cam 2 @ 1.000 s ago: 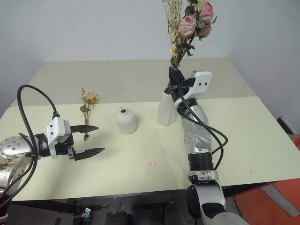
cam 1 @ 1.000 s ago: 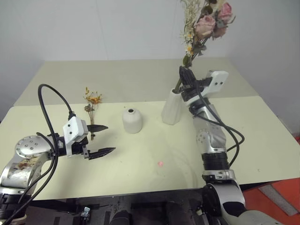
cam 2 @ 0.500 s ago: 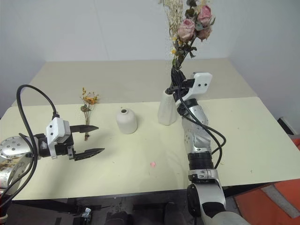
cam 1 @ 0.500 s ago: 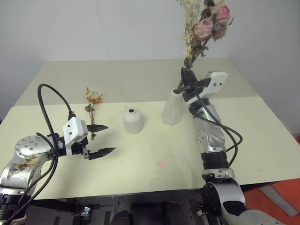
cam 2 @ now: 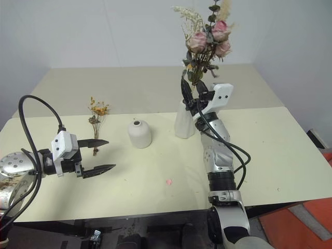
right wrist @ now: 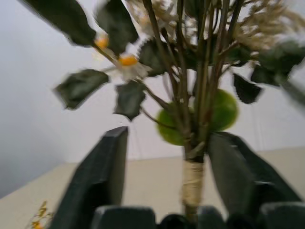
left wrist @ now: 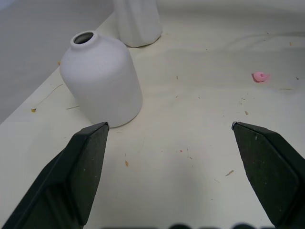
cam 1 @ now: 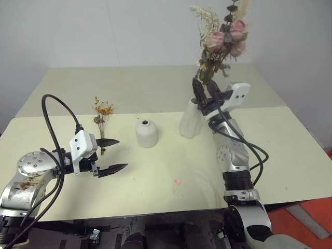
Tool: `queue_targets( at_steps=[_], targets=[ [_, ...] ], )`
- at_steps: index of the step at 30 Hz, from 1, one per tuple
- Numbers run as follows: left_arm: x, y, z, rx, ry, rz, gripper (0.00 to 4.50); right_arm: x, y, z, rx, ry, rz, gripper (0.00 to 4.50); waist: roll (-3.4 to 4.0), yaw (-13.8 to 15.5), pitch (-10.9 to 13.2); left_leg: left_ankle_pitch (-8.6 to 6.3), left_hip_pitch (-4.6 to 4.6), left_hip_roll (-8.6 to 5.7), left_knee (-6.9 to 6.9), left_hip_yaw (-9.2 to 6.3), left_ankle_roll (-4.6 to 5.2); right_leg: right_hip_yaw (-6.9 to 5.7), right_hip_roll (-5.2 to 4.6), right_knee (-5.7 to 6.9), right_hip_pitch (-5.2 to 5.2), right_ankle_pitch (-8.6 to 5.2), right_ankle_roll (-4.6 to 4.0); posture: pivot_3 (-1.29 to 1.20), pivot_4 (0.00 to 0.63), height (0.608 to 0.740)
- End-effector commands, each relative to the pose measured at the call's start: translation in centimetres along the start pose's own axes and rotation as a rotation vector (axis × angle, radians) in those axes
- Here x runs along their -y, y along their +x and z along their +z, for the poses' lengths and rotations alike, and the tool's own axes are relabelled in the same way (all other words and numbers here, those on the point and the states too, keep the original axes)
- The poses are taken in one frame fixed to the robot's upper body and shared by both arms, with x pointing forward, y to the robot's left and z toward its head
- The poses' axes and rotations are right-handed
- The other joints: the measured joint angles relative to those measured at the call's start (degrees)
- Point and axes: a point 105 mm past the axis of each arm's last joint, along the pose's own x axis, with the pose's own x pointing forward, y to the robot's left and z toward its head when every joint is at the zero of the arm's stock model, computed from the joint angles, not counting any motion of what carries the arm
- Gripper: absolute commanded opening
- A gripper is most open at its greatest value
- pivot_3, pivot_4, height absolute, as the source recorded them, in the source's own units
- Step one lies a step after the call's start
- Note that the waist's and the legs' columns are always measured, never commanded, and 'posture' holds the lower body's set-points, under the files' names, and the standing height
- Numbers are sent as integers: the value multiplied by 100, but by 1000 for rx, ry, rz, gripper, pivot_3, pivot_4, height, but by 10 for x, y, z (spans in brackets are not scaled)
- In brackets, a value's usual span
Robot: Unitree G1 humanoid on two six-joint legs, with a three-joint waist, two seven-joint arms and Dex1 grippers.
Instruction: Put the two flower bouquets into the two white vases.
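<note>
the rose bouquet (cam 1: 222,41) stands with its stems down in the tall white vase (cam 1: 190,120) at the far right of the table (cam 1: 155,171). the right gripper (cam 1: 206,92) sits at the vase's mouth, fingers spread to either side of the bound stems (the right wrist view shows a gap on both sides of them). the squat white vase (cam 1: 146,133) stands to its left, empty. further left lies the thin orange sprig (cam 1: 100,118), flat on the table. the left gripper (cam 1: 114,154) hovers nearer, just beside the sprig, its fingers spread wide and holding nothing.
</note>
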Motion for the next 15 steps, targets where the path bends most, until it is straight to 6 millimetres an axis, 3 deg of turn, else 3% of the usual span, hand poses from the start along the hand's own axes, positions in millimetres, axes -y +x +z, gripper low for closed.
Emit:
queue_targets(
  at_steps=[1,7,11,15],
  targets=[
    [-9,-6,4,22,-15,102,4500,-10,-5,16,20,-46,81,4454,0,2,0,0,0,0,0,0,0,0,0,0,0,0,0,0,150,740],
    [-42,-13,-20,-133,-88,461,4500,-12,-33,18,-48,-45,171,4485,-1,55,-1,0,-1,-1,1,-5,0,-3,-1,-1,2,0,0,0,150,740],
    [-58,-11,-32,-261,-141,619,4500,-4,-39,16,-109,-107,141,4485,-3,103,-2,0,1,-4,8,-6,0,-3,-1,-1,4,0,1,0,150,740],
    [-78,-7,-21,-246,-297,714,4500,18,-44,21,-223,-188,112,4485,-6,160,-3,2,5,-6,8,-7,-4,-3,0,-1,4,0,0,0,150,740]
  ],
)
